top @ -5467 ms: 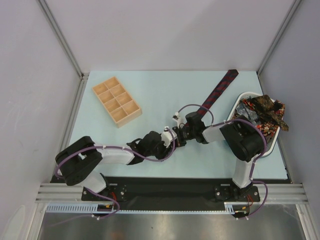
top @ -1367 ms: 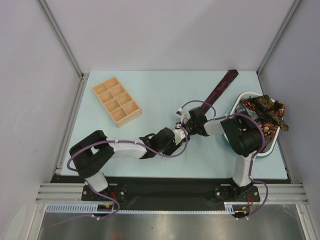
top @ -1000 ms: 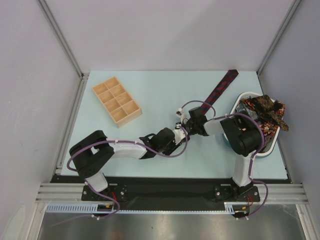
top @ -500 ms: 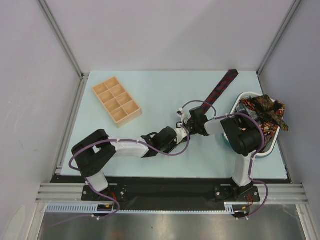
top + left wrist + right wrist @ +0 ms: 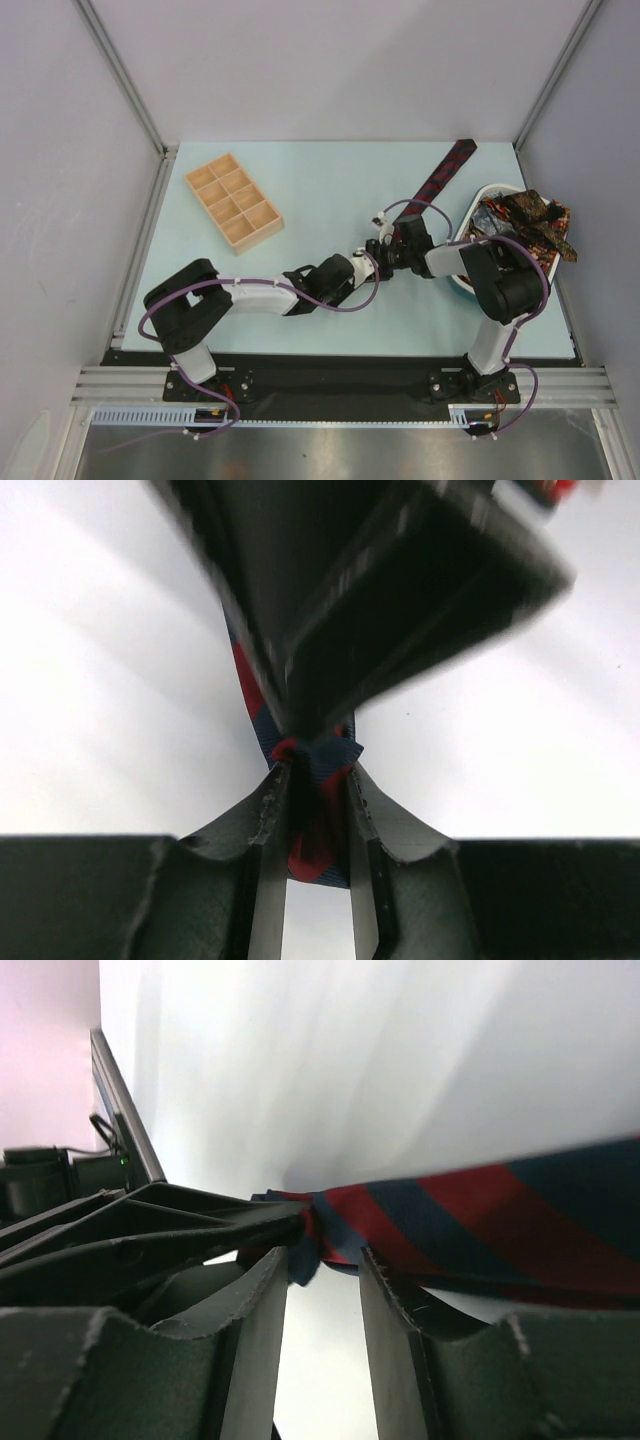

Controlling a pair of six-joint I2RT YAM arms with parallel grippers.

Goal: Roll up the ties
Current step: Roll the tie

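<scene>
Striped tie (image 5: 328,758) end — pinched in left gripper (image 5: 316,792); right gripper (image 5: 322,1265) jaws parted.

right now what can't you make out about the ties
- Top view: striped tie near end, hidden under left gripper and right gripper.
- Right wrist view: the tie's length, cut off by the right edge.
- Top view: tie pile, too tangled to count.

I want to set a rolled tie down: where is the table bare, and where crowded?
Bare: the light blue table between the wooden compartment tray and the navy, red-striped tie. Crowded: the centre, where the left gripper and right gripper meet at that tie's end, and the right edge by the white basket of ties.
</scene>
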